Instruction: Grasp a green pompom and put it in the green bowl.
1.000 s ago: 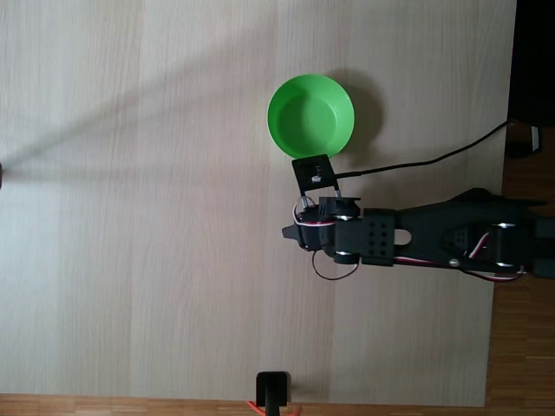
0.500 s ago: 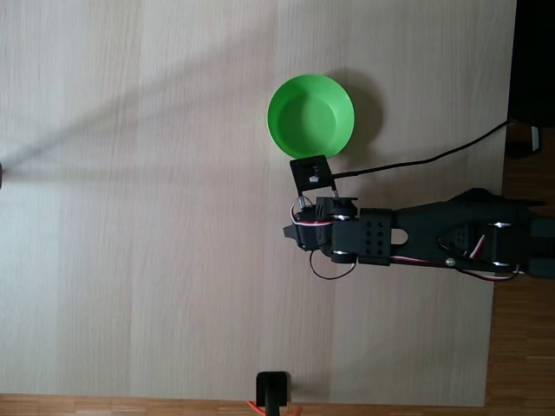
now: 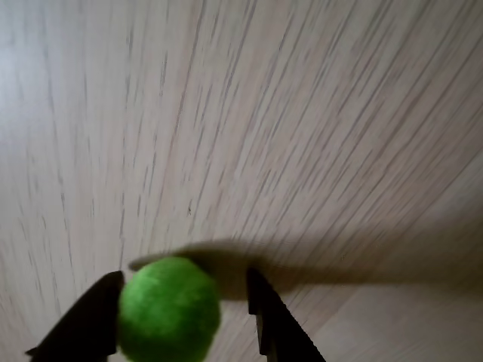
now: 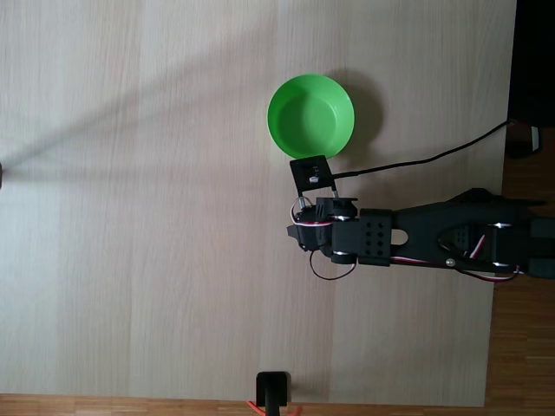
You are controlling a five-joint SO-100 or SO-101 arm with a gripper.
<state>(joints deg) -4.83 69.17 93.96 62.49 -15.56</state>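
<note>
From my remote seat, the wrist view cuts off the hand [image 3: 185, 320] at the bottom edge, its two dark fingers [image 3: 275, 324] closing around the green pompom [image 3: 169, 309] above the pale worktop [image 3: 302, 113]. In the fixed view the black arm [image 4: 416, 238] reaches in from the right, covering the pompom, just beside the green bowl [image 4: 310, 115].

Fixed view is taken from directly above, looking straight down, far enough that nearly the whole table [image 4: 173, 217] is framed, with the arm [image 4: 416, 238] entering from the right edge. Wrist view is taken close to the tabletop [image 3: 287, 113], angled forward past the gripper [image 3: 185, 317]. The wood surface is shared by both.
</note>
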